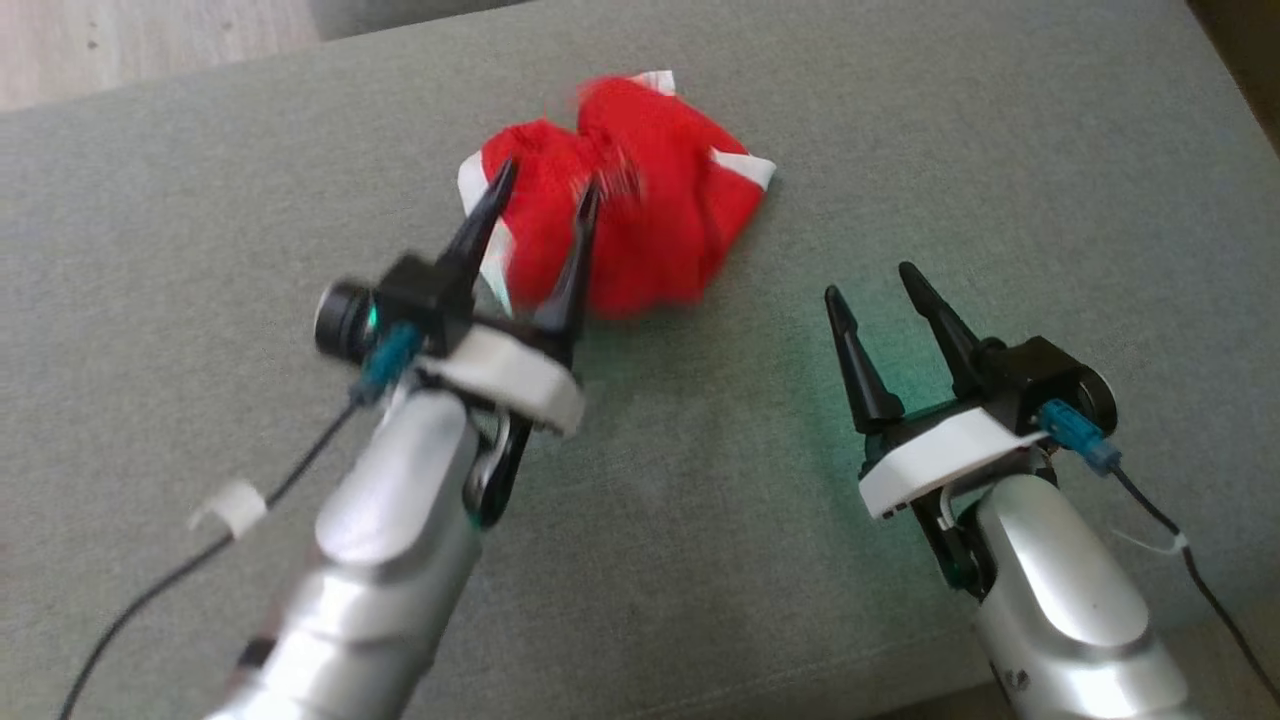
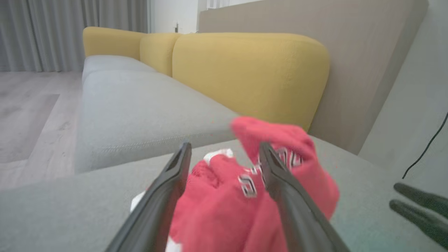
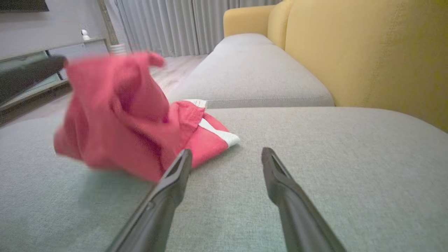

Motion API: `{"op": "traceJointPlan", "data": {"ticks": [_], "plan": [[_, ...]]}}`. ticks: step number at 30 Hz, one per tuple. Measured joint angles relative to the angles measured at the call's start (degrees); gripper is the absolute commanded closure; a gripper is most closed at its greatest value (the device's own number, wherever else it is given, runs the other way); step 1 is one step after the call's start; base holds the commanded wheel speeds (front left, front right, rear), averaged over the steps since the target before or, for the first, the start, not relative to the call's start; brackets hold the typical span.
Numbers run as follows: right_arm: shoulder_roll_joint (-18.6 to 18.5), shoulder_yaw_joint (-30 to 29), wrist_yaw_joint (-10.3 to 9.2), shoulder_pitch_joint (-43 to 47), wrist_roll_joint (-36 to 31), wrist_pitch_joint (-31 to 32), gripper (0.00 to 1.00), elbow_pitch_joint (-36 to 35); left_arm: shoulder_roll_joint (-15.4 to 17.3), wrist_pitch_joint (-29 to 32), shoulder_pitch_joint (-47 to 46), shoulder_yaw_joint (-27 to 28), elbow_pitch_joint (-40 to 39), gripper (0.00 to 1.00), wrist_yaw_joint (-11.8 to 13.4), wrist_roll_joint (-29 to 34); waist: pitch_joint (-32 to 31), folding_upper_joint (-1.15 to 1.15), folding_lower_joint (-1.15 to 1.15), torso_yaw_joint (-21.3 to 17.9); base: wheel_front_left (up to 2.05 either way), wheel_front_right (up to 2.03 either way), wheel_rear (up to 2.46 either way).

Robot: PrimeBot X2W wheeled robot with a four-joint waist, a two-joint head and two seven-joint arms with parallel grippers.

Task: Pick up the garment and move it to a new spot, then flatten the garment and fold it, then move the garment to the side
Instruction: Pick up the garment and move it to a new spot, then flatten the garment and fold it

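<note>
left gripper (image 1: 550, 178): I see its two fingers spread wide over the left part of the cloth. Nothing is pinched between them.
garment (image 1: 650, 200): red, crumpled in a heap on the grey seat cushion (image 1: 700, 520), toward the far side and closer to my left arm than my right. It is blurred. In the right wrist view one bunch stands up off the cushion beside a left finger, while the part with the white trim (image 3: 217, 134) lies flat.
right gripper (image 1: 870, 280): fingers wide apart and empty, low over the cushion, well clear of the heap on its left.
stage, my read: the cloth looks set down at its spot, with flattening next.
risk, left: I cannot tell whether the raised bunch is caught on a fingertip. If it is, pulling that arm away would drag the heap along.
risk, middle: the heap hides most hems. A pinch into its centre would take several layers and twist it instead of spreading it.
risk, cushion: the fingertips are long and pointed, and a steep descent could nip the upholstery along with the cloth.
risk, right: if I pull with one arm alone the cloth slides, so my right should take the trimmed corner.
</note>
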Motion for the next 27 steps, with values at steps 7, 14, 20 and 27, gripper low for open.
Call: {"op": "traceJointPlan", "data": {"ticks": [7, 14, 20, 27], "plan": [[0.1, -2.4, 0.00, 1.5, 0.0, 0.0, 0.00, -0.5, 0.9, 0.0, 10.1, 7.9, -2.4, 0.00, 3.0, 2.6, -2.2, 0.00, 0.00, 1.9, 0.00, 0.00, 0.00], [0.2, -5.2, 0.00, 4.8, -0.4, 0.0, 0.00, -0.6, 2.1, 0.0, 23.0, 18.5, -9.2, 0.00, 4.4, 6.7, -5.6, 0.00, 0.00, 4.5, 0.00, 0.00, 0.00], [0.2, -5.7, 0.00, 7.9, -0.6, 0.0, 0.00, -0.5, 1.6, 0.0, 33.2, 25.2, -13.5, 0.00, 4.0, 8.2, -8.7, 0.00, -0.01, 6.1, 0.00, 0.00, 0.00], [0.3, -6.0, 0.00, 10.0, -0.5, 0.0, 0.00, -0.2, 1.2, 0.0, 38.1, 27.2, -14.8, 0.00, 2.8, 8.8, -9.7, 0.00, 0.00, 7.1, 0.00, 0.00, 0.00]]}}
